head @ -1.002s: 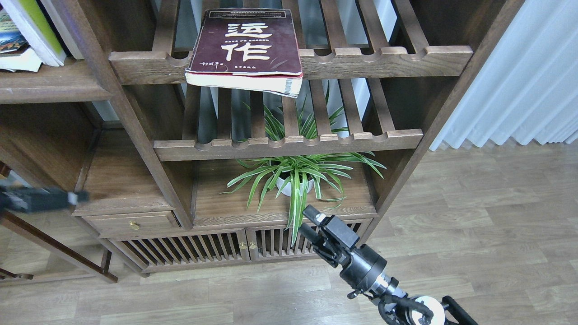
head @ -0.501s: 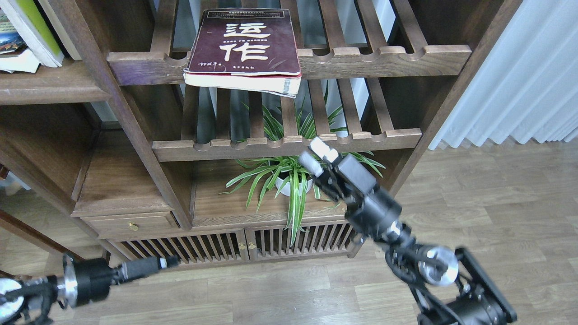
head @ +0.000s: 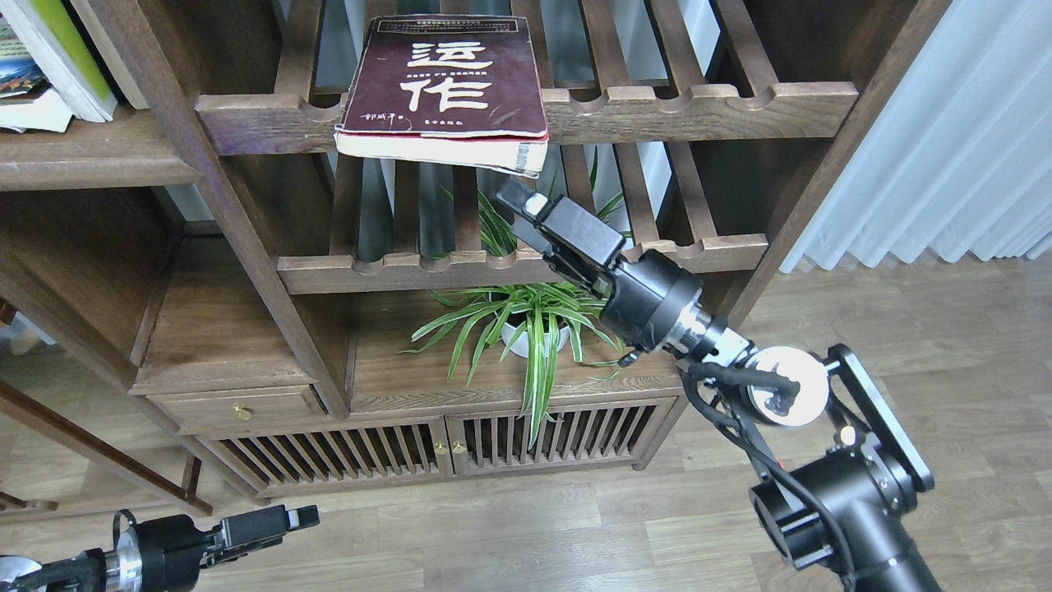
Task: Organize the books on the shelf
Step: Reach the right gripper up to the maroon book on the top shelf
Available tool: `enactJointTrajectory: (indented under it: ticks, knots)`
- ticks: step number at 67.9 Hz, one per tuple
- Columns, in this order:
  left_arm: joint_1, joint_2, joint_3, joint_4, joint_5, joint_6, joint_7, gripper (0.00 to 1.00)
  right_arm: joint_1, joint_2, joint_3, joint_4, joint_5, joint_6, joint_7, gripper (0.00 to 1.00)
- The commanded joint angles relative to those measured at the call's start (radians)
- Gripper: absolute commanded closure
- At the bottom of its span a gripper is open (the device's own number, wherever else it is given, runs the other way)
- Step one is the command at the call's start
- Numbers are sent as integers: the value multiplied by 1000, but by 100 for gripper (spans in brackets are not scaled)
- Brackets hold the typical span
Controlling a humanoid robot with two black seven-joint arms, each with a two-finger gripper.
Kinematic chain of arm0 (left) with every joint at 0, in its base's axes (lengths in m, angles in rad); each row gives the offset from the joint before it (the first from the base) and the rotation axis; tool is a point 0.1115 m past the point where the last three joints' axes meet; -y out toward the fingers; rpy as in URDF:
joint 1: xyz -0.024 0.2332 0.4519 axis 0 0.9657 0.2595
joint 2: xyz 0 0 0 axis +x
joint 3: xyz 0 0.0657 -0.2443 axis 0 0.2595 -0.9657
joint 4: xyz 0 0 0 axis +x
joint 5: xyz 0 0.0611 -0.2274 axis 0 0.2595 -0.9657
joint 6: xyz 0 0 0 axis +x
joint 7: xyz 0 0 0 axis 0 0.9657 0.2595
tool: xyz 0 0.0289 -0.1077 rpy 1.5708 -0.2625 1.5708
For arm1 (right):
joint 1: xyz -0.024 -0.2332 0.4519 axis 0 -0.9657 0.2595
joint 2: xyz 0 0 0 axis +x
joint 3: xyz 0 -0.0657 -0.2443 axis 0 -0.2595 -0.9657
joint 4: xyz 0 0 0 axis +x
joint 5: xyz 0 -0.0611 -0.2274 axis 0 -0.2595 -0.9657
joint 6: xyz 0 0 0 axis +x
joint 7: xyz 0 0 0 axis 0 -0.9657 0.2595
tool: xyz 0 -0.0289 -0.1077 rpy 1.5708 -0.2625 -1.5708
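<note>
The thick maroon book (head: 448, 82) with white characters lies flat on the upper slatted rack, its front edge overhanging the scalloped rail. The thin yellow-green and white book (head: 70, 49) leans at the top left on the solid dark-brown shelf (head: 82, 160). A small book with a blue picture (head: 16, 74) lies beside it, cut off by the view's edge. My right gripper (head: 522, 199) is open and empty, just below the maroon book's front right corner and not touching it. My left gripper (head: 302, 516) is low at the bottom left over the floor, small and dark.
A potted spider plant (head: 534, 329) stands on the cabinet top under my right arm. The lower slatted rack (head: 411, 267) runs just beneath my right gripper. Slatted cabinet doors (head: 448, 448), a drawer (head: 238, 407) and a white curtain (head: 945, 140) are also around.
My right gripper has risen from in front of the plant to just under the maroon book. My left arm has dropped to the bottom left corner. The books have not moved.
</note>
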Motion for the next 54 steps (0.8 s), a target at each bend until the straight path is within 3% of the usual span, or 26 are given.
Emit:
enactJointTrajectory:
  ticks: [1, 32, 54]
  knots:
    - [5, -1, 0, 3, 0, 0, -1, 0, 51, 0, -1, 1, -25, -58, 0, 8]
    - [22, 1, -3, 31, -5, 0, -4, 0, 178, 0, -1, -9, -51, -234, 7, 8]
    - [29, 7, -17, 39, -5, 0, -4, 0, 232, 0, 0, -53, -69, -297, 9, 9]
